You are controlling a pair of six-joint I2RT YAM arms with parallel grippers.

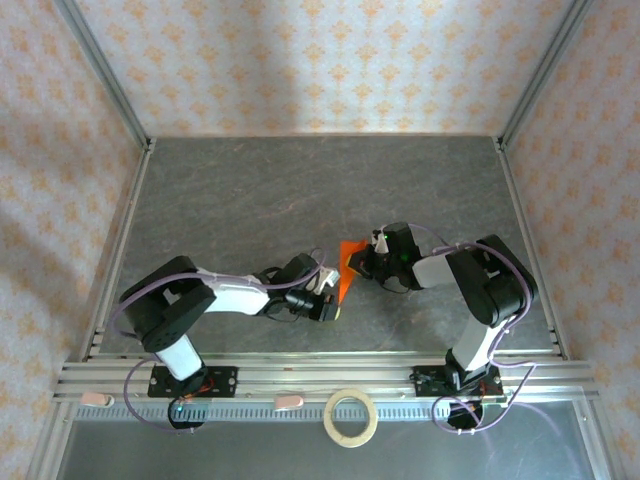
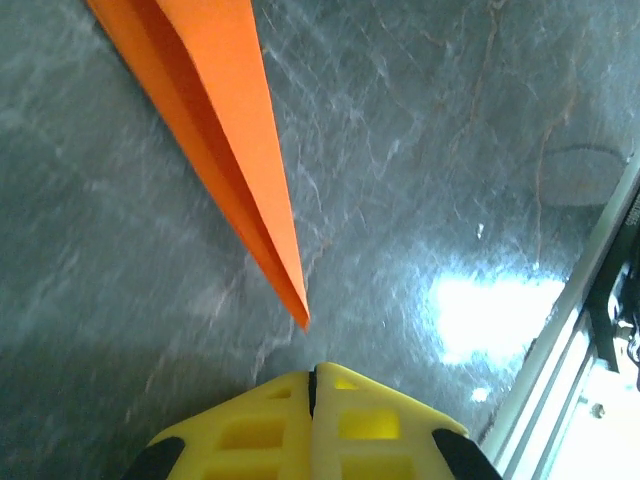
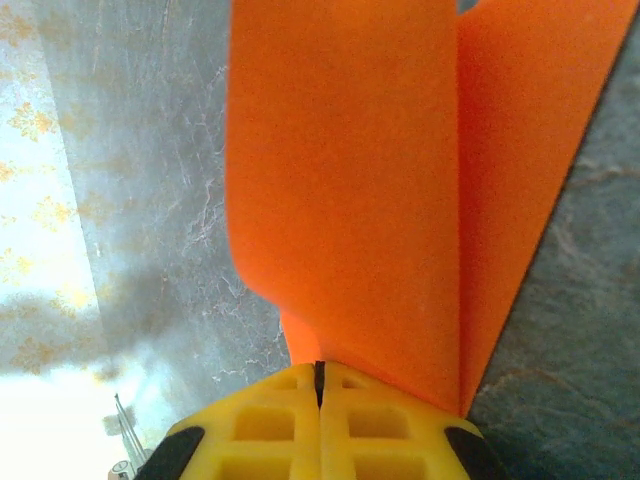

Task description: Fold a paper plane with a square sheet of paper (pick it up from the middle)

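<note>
Yellow right claw pinches the paper plane — left claw closed, empty, near its tip.

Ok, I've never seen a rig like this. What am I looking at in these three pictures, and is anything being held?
These are two robot arms bolted to the near edge of a grey table, the left arm and the right arm. Each ends in a gripper with two yellow fingers. The wide picture comes from a fixed camera above and behind the arms. The other two come from small cameras on the wrists, so each shows its own fingers at the bottom.

The bright orange thing between the arms is the paper plane, folded into a narrow dart. The right gripper is shut on its wide end. The left gripper is shut too but holds nothing; the plane's pointed tip stops just short of it. A pale tape ring lies on the ledge near the bases.
</note>
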